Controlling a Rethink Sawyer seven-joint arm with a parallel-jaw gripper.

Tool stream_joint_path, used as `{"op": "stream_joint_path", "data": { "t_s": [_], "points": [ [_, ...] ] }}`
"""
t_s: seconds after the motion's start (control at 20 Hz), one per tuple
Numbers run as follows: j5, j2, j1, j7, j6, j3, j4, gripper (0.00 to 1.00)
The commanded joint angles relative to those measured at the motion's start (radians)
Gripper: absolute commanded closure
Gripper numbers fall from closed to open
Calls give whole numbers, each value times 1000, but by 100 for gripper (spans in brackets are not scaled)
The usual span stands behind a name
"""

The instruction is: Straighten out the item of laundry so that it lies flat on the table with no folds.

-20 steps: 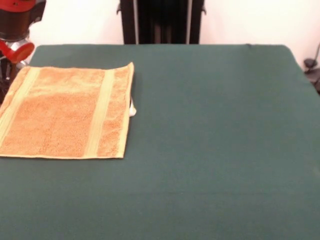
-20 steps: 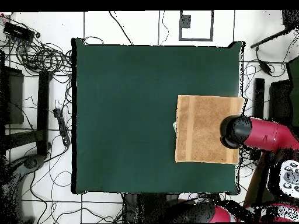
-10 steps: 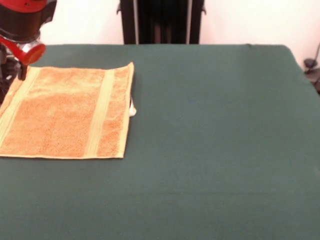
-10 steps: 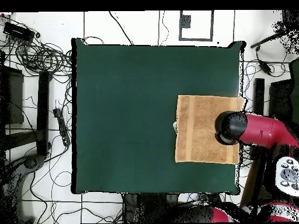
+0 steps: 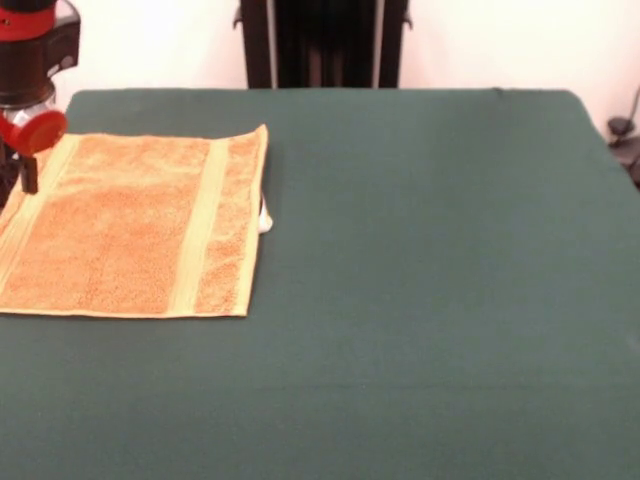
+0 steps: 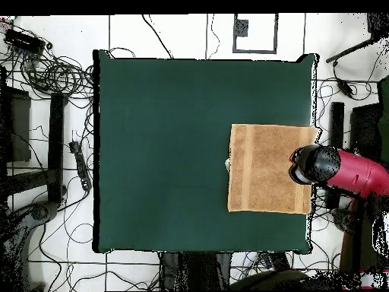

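Observation:
The golden-orange towel [image 5: 130, 225] lies spread open and flat at the left side of the green table [image 5: 430, 260], with paler bands near two edges and a small white tag [image 5: 265, 222] at its right edge. From overhead the towel [image 6: 270, 169] sits against the right edge of the table [image 6: 167, 152]. My gripper [image 5: 20, 172] hangs from the red and black arm over the towel's far left corner. In the overhead view the gripper [image 6: 308, 165] is above the towel's right border at the table edge. The arm hides that strip of towel.
The towel's outer edge runs along the table's rim. Tangled cables [image 6: 57, 72] and dark stands [image 6: 57, 144] lie on the floor around the table. A black upright frame [image 5: 322, 42] stands behind the far edge.
The arm head has shifted outward toward the table edge and dropped slightly over the towel's border. The towel lies as it did before.

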Motion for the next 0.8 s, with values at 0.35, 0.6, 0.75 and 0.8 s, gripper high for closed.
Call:
{"op": "stream_joint_path", "data": {
  "t_s": [0.35, 0.6, 0.75, 0.8],
  "points": [
    [13, 48, 5, -130, -15, 248, 126, 0],
    [7, 29, 41, -73, -20, 232, 144, 0],
    [6, 30, 62, -29, -34, 222, 152, 0],
    [7, 33, 68, -17, -38, 221, 152, 0]
  ]
}}
